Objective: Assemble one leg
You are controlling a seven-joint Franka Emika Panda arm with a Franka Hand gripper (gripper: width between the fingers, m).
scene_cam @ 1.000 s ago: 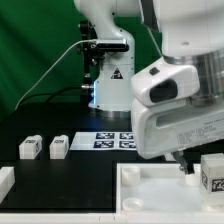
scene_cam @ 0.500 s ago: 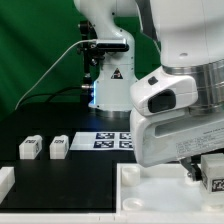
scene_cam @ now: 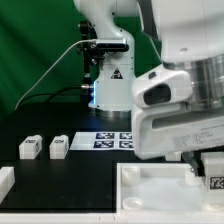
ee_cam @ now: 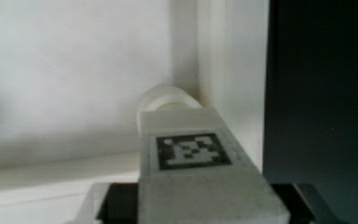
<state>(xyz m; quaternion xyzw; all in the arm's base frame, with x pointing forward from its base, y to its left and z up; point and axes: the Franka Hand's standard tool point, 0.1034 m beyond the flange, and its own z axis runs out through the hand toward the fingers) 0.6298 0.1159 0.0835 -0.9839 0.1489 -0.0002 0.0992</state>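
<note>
The tool [ee_cam: 197, 200] is clamped on the leg [ee_cam: 194, 145] — its dark fingers [ee_cam: 115, 203] press on both sides of the tagged block. The leg's rounded end points down over the white panel [scene_cam: 150, 185] near its edge, at the exterior view's right; whether they touch I cannot tell. Two spare posts [scene_cam: 29, 148] lie on the black bench [scene_cam: 70, 175] — beside the marker board [scene_cam: 113, 140].

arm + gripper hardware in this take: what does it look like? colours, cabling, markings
Arm: glossy white, rounded shells. Base column is white with a triangular warning sticker and a blue glow low down. A thin pale cable trails from it. Gripper: white blocky body, dark fingers.
</note>
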